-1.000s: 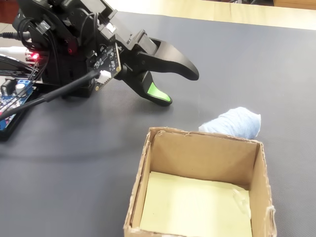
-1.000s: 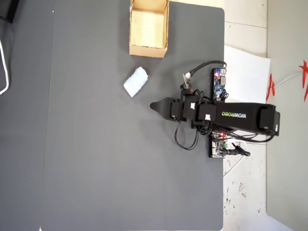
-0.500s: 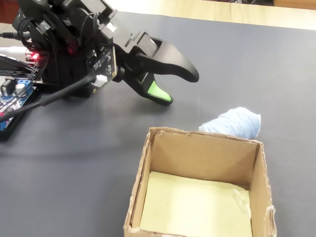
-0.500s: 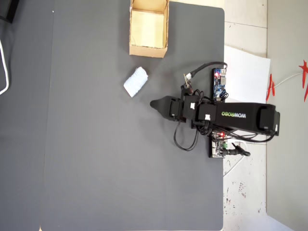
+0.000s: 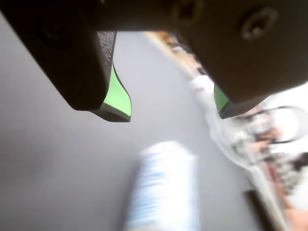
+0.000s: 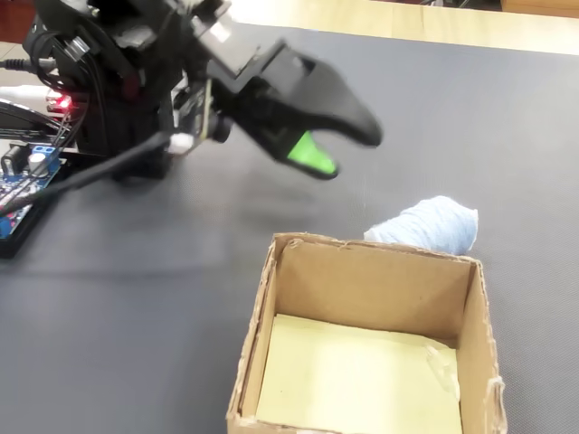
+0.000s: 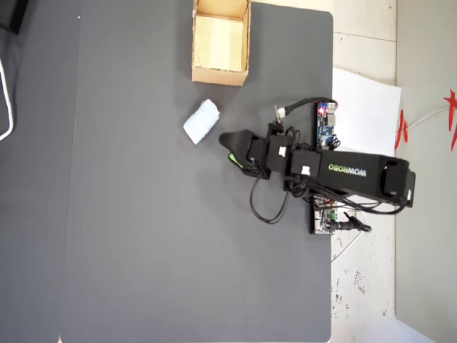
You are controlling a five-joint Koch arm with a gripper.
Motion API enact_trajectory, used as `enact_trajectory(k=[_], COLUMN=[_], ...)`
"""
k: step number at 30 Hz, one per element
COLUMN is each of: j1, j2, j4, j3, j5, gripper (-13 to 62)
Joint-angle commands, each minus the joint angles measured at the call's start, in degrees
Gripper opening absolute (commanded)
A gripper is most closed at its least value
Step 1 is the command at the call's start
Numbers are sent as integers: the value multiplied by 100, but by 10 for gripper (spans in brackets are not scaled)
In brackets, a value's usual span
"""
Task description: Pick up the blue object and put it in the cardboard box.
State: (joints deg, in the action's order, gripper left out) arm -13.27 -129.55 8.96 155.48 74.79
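- Since the earlier frames the black tool with green-lined fingertips point(image 6: 336, 152) has swung toward the pale light-blue, soft, textured oblong lump point(image 6: 427, 226) and lifted off the dark grey table mat point(image 6: 136, 298); in the overhead view its tip point(image 7: 227, 148) sits closer to the lump point(image 7: 201, 121) than it did, and neither lump nor box has shifted.
- Nearest in the fixed view is the small tan corrugated cardboard box point(image 6: 475, 316), open at the top, with a pale yellowish floor and nothing in it.
- Just behind the box's far wall lies the blue lump, resting on the mat; it does not touch the wall.
- Beyond that, to the left in this view, the tool hangs in the air, blurred, well clear of the lump.
- The wrist view shows its two jaws spread wide point(image 5: 171, 113), with nothing between them; the lump point(image 5: 163, 190) shows blurred below the gap.
- At the left edge of the fixed view, sit the arm's black base, tangled cables and a blue circuit board point(image 6: 18, 185) with a red light nearby.
- In the overhead view the box point(image 7: 193, 43) stands at the mat's top edge, the lump just below it, and a white paper sheet point(image 7: 368, 114) lies off the mat beside the arm.
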Motion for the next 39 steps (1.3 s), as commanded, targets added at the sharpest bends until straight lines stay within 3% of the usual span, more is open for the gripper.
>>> enact_trajectory(k=[1, 20, 31, 35, 39], j1=[-9, -756, -958, -1037, -1090], j2=[176, 3190, 4421, 4641, 4693], j4=[431, 2039, 2013, 2013, 1995], j3=[-703, -3454, -3788, -3823, -3806], j5=[-18, -26, -9, -9, -9], gripper=[340, 339, 337, 289, 179])
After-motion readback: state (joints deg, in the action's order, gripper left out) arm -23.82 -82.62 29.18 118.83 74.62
